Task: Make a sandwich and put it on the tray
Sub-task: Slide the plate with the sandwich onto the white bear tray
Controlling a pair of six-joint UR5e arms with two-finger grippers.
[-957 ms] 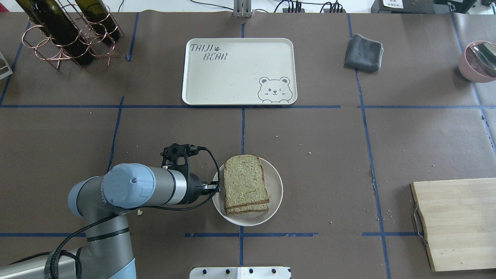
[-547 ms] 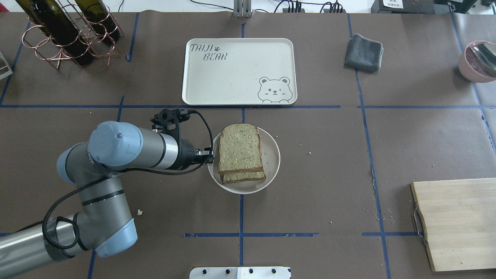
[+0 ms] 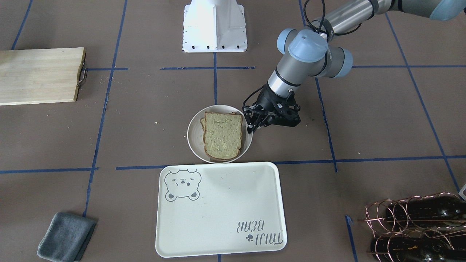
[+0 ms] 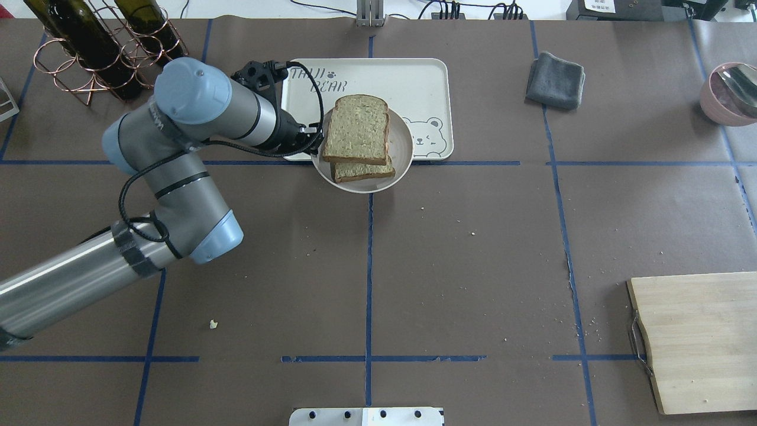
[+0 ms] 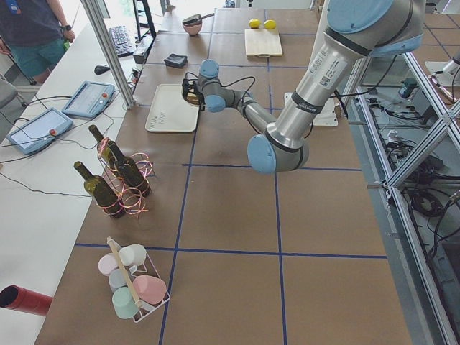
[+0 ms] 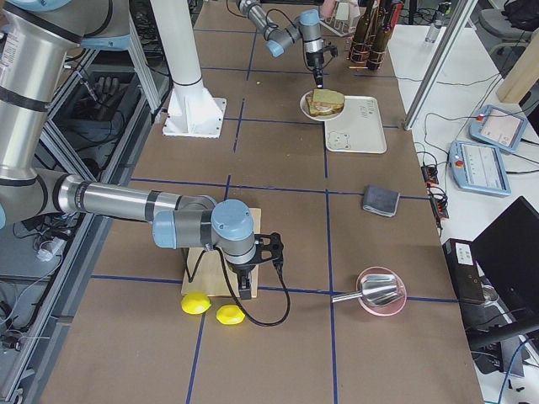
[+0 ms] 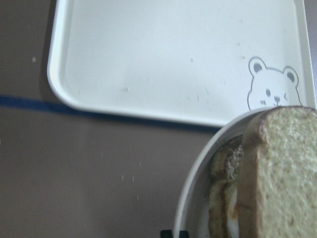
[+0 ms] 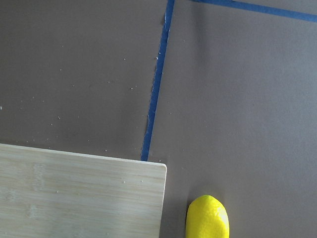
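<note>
The sandwich (image 4: 358, 127), two tan bread slices with dark crusts, lies on a small round white plate (image 4: 405, 148). My left gripper (image 4: 313, 145) is shut on the plate's left rim and holds it raised over the near edge of the cream "TAIJI BEAR" tray (image 4: 414, 83). The front view shows the sandwich (image 3: 222, 134), the plate (image 3: 194, 136), the gripper (image 3: 250, 127) and the tray (image 3: 218, 211). In the left wrist view the sandwich (image 7: 282, 168) sits near the tray's bear drawing (image 7: 173, 59), with some white egg between the slices. My right gripper (image 6: 244, 286) hangs over the wooden board; I cannot tell its state.
A wine bottle rack (image 4: 106, 47) stands left of the tray, close to my left arm. A grey cloth (image 4: 556, 80) and a pink bowl (image 4: 730, 94) lie far right. A wooden board (image 4: 698, 340) is near right, with two lemons (image 6: 210, 307) beside it.
My left arm has carried the plate with the sandwich away from the robot, from the table's middle to the tray's near edge. The grip on the rim is unchanged.
</note>
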